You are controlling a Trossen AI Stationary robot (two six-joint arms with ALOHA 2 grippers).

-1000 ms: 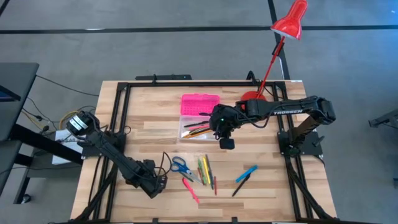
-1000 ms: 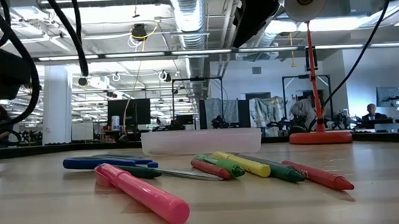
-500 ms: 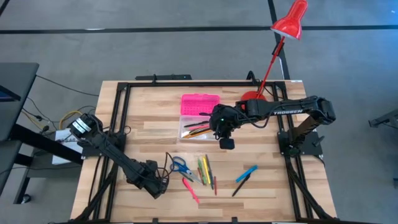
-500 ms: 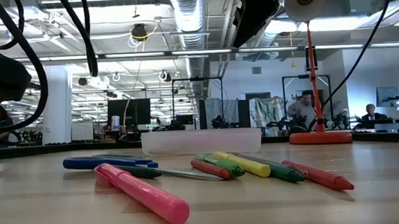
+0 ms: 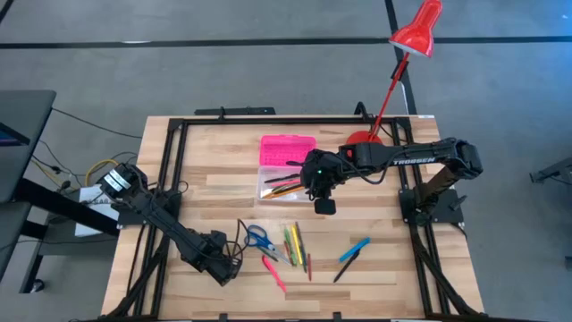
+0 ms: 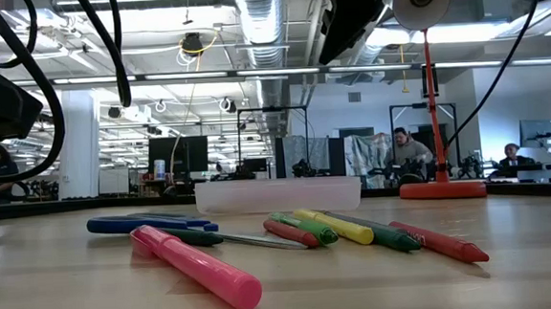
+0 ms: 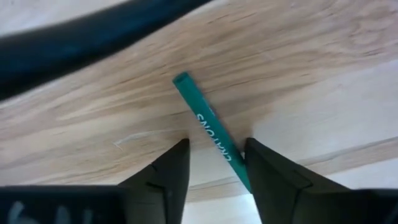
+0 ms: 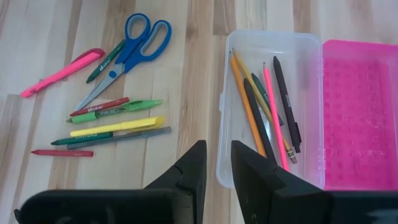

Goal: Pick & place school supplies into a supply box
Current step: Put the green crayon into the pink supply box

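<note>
Green crayon (image 7: 211, 134) is the piece in play: it lies flat on the wooden surface (image 7: 298, 68), slanting between the fingers of the left pincer (image 7: 216, 146), close against one finger and clear of the other. The fingers stand moderately apart, wider than the crayon, and they do not clamp it yet.

The likely trouble is that slant. If the fingers meet the crayon off-square, it may roll or swivel out instead of seating. A round, thin stick flat on wood leaves little to catch, so the tips could also scrape the surface or pinch only one end and let it droop on the lift. The blue-handled scissors (image 5: 259, 238) and a pink marker (image 5: 274, 273) lie near, so a skidding crayon could knock into them.

The left arm reaches low from the left edge. Its pincer (image 5: 225, 266) is down at the surface, just beside the scissors. The right arm stretches in from the right, with its pincer (image 5: 326, 206) raised just beside the supply box (image 5: 288, 150). That pincer (image 8: 217, 152) looks down on the clear base (image 8: 222, 143), which already holds several pencils and pens. Its fingers leave a narrow gap with nothing in it. More supplies lie loose nearer the front edge.
</note>
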